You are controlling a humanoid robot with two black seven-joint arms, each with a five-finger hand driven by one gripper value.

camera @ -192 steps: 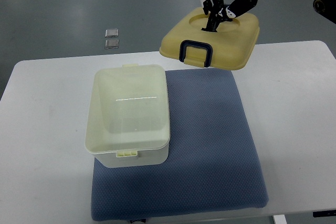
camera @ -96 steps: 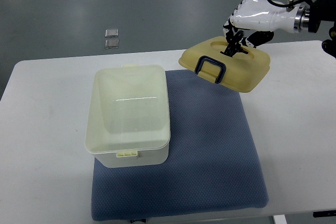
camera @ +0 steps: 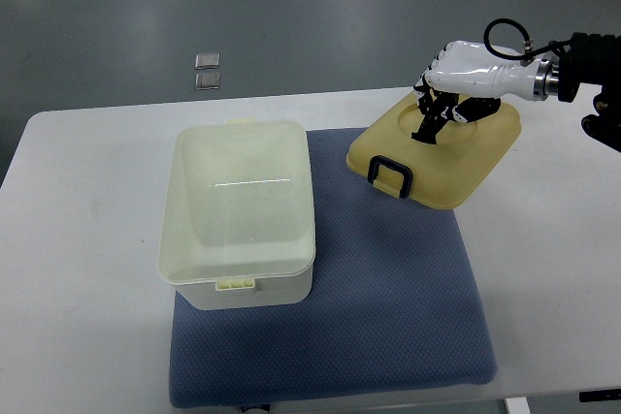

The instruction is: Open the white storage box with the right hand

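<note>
lowered since earlier: lid (camera: pixel 441 157) now right of the white storage box (camera: pixel 243 215), over the mat (camera: pixel 388 278) edge. right hand (camera: pixel 456 94) curled on its top handle recess. probably light, stiff, smooth plastic; best held at recess.

You see the scene in bright, even light that seems to come from above. The shadows are soft; a faint one lies on the blue mat (camera: pixel 388 278) beside the lid (camera: pixel 437 152). A thin line of glare crosses the storage box (camera: pixel 241 210). The picture is sharp, with no motion blur and little distortion at the edges.
</note>
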